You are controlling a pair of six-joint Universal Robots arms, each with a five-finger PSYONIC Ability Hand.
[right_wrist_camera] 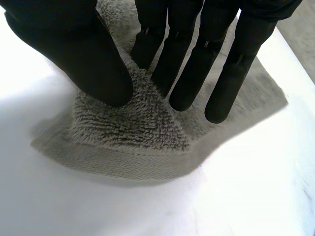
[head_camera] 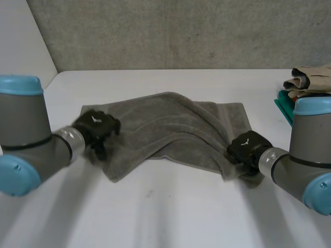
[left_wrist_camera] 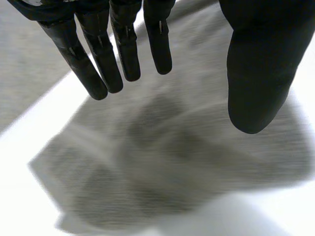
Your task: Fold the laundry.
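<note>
1. Towel [head_camera: 170, 129]: grey terry with a looped, nubby pile and a flat woven band along its hem. It lies rumpled across the middle of the white table [head_camera: 181, 212], with soft ridges running from its far side toward the near right corner of the cloth.
2. Left hand [head_camera: 95, 126]: over the towel's left edge. Its fingers [left_wrist_camera: 125, 54] are straight and spread, well apart from the thumb [left_wrist_camera: 258, 73], and nothing is between them (whether the tips touch the pile I cannot tell).
3. Right hand [head_camera: 248, 146]: at the towel's near right corner. The thumb [right_wrist_camera: 88, 59] and the fingers [right_wrist_camera: 162, 49] close on a raised pinch of terry, which bunches into a small peak just inside the hem.
4. At the table's right edge, a stack of folded beige cloth [head_camera: 310, 78] sits on a flat teal piece [head_camera: 283, 107], well apart from the towel.
</note>
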